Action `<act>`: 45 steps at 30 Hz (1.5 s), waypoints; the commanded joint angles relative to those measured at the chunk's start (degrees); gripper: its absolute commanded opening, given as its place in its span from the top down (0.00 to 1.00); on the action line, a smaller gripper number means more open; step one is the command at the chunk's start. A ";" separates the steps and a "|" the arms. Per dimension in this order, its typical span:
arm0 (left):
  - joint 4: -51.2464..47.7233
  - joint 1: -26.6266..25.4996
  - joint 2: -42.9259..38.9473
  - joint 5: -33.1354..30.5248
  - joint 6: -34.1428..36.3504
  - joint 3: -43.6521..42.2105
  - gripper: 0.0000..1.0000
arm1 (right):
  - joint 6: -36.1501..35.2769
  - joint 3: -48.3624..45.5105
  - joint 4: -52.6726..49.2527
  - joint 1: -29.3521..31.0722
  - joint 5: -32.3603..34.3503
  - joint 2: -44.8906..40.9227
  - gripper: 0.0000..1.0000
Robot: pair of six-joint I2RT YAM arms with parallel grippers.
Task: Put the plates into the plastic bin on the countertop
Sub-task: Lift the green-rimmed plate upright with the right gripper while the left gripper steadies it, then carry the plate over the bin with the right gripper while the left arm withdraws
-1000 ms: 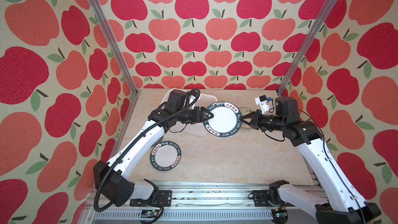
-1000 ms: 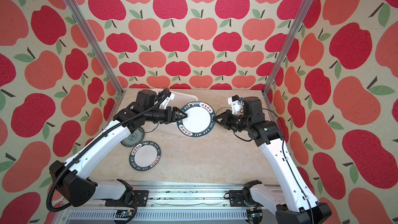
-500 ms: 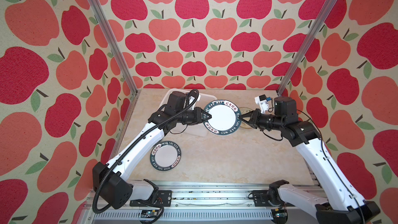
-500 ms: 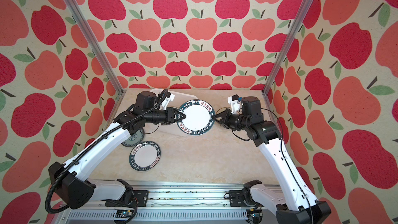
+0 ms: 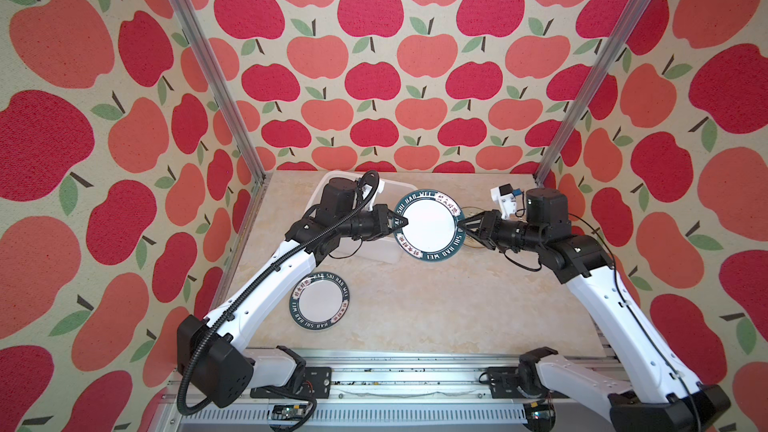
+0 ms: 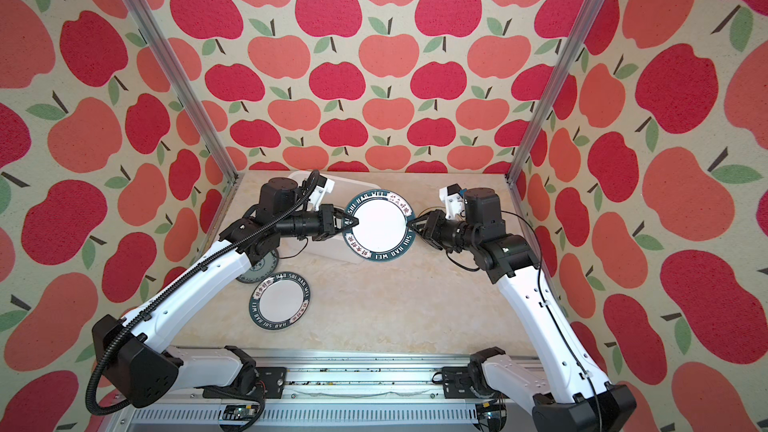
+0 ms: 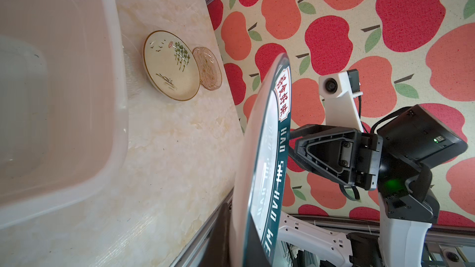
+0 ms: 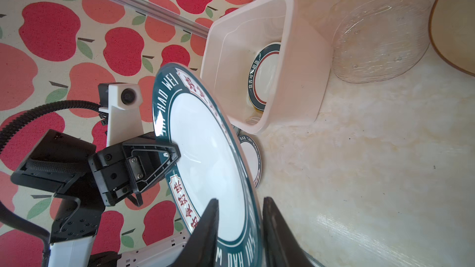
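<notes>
Right wrist view shows the held plate [image 8: 205, 150], white with a dark green lettered rim, up on edge in the air above the countertop [image 8: 359, 163]. The left gripper [image 8: 169, 154] is clamped on its far rim. The right gripper [image 8: 240, 206] has its 2 fingers [image 8: 275, 232] apart, 1 on each side of the near rim, and a clear gap shows between the outer finger and the plate's back.

In both top views the held plate [image 5: 428, 226] sits at the middle of the frame, between the left gripper [image 5: 402, 222] and the right gripper [image 5: 463, 226]. The plastic bin [image 5: 374, 253] stands just left of it, partly hidden by the left arm [image 5: 266, 284]; the plate's left edge overlaps the bin's right end. Inside the bin lies 1 ringed plate [image 8: 259, 78] with a dark rim and a red ring.

Lower left of centre, a second lettered plate [image 5: 319, 303] lies flat on the countertop. Beyond the bin, the left wrist view shows a clear glass dish [image 7: 131, 73], a cream leaf-painted plate [image 7: 171, 65] and a brown glass dish [image 7: 207, 69] in a row, each overlapping the next.
</notes>
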 commanded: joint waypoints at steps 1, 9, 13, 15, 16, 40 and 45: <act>5.49 -0.47 -1.24 1.19 -2.94 -1.35 1.00 | 0.97 -1.44 4.71 0.64 -1.82 -0.19 0.60; 10.92 -0.59 -0.90 1.15 -7.65 -2.97 1.00 | 2.61 -4.68 8.91 2.92 -1.50 0.80 0.57; 11.13 -0.62 -0.95 0.45 -8.40 -3.43 1.00 | 2.39 -4.49 9.28 4.53 -0.25 1.17 0.68; 10.52 -0.57 -1.17 -0.27 -8.40 -3.60 1.00 | 2.47 -4.41 9.37 4.63 0.31 1.07 0.74; 10.17 -0.61 -1.35 -0.68 -8.40 -3.74 1.00 | 2.47 -4.36 9.45 4.61 0.60 0.97 0.77; -3.43 0.47 -13.34 -12.68 10.19 -2.38 0.13 | 4.46 9.64 4.06 7.70 10.27 8.25 1.00; -6.91 1.62 -21.19 -18.19 21.20 -3.23 0.01 | 5.46 16.40 2.69 10.26 14.61 14.12 1.00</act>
